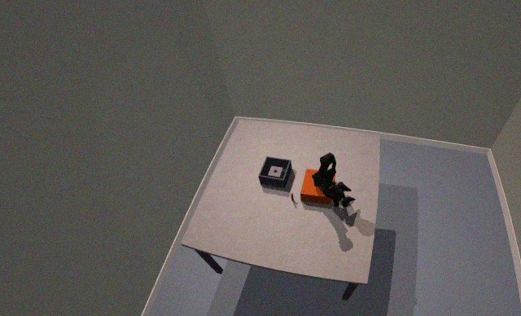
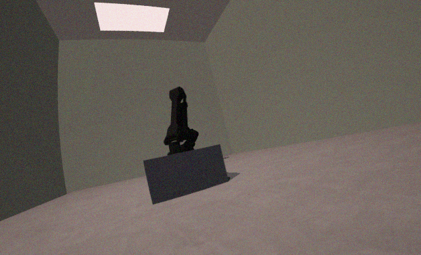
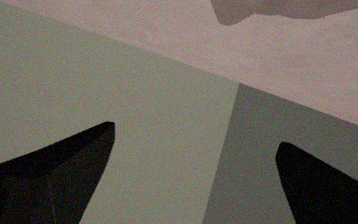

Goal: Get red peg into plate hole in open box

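- Our fingers [image 1: 352,195] stand spread nearly as wide as they go, with nothing between them. In the top view they point toward about 3 o'clock, turned away from the red peg.
- Behind them, our black arm [image 1: 327,175] [image 2: 179,115] is folded above its orange base [image 1: 311,188], so we judge that it must swing round before any grasp.
- The red peg [image 1: 292,197] is on the table [image 1: 245,224] [image 2: 313,197] [image 3: 190,45], at 9 o'clock from the fingers and well apart from them, between the orange base and the open box [image 1: 269,182] [image 2: 186,174]. The wrist view does not show it.
- We see a small, slim, plain red piece that seems to stand upright, its thin shadow falling toward 5 o'clock. Its end shape and finish are too small to tell.
- We expect it to be light and stiff, hardly fragile, perhaps a little slippery, and easy to tip with a nudge. We would straddle it from above and close squarely on the upper part, leaving the lower end free for the hole.
- From the peg, the dark box lies at 11 o'clock, its pale plate [image 1: 271,168] showing a dark hole in the middle.
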Tool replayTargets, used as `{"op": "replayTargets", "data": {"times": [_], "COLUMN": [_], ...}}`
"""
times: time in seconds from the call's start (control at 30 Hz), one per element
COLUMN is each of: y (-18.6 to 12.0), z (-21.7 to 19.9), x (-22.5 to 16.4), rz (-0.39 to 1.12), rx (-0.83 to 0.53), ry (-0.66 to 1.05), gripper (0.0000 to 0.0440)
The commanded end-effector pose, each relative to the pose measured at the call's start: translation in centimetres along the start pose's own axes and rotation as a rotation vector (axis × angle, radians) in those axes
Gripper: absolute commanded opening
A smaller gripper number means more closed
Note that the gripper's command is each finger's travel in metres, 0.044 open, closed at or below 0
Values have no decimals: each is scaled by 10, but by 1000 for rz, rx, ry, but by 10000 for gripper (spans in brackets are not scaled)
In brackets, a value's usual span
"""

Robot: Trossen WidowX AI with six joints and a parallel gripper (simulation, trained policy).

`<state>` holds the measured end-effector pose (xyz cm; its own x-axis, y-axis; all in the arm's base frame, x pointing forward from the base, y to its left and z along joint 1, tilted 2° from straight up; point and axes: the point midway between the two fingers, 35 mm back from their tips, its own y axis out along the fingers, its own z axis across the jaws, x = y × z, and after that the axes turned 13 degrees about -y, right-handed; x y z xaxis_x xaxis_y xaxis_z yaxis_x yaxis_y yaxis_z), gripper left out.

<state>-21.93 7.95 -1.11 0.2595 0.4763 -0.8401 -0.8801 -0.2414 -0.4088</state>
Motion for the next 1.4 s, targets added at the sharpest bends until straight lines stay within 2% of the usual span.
{"op": "replayTargets", "data": {"times": [0.0,0.07,0.33,0.63,0.83,1.0,1.17,1.37], "y": [0,-2,-23,-77,-133,-190,-251,-320], "z": [7,22,89,167,206,223,224,207], "x": [5,16,54,80,88,93,93,86], "rz": [-23,-74,-291,-558,-755,-923,-1084,-1252], "rx": [19,57,195,306,354,376,378,357], "ry": [-18,-47,-152,-270,-307,-292,-241,-146], "gripper": [415,439,440,440,440,440,440,440]}}
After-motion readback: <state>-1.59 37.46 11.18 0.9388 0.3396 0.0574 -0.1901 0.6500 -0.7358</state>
